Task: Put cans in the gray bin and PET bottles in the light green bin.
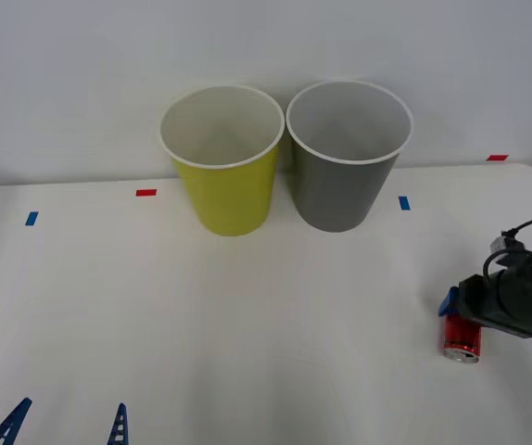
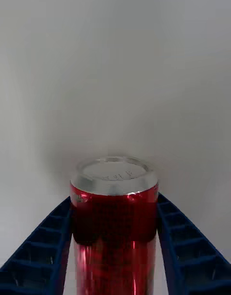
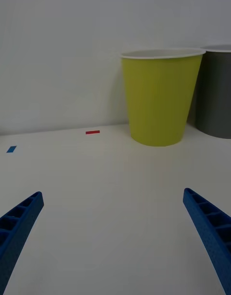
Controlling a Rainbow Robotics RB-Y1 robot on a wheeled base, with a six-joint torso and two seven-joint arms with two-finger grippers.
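Observation:
A small red can (image 1: 462, 339) with silver ends sits at the table's right side. My right gripper (image 1: 459, 317) comes at it from the right and is closing on it. In the right wrist view the can (image 2: 113, 227) fills the gap between the two blue fingers (image 2: 43, 247), which are closing on its sides. The light green bin (image 1: 222, 158) and the gray bin (image 1: 348, 153) stand upright side by side at the back middle, both with pale insides showing. My left gripper (image 1: 64, 425) waits open at the front left, facing the light green bin (image 3: 160, 96).
Small red and blue tape marks (image 1: 145, 193) lie on the white table (image 1: 247, 315) along the back. A white wall rises right behind the bins. The table's right edge runs close to the right arm.

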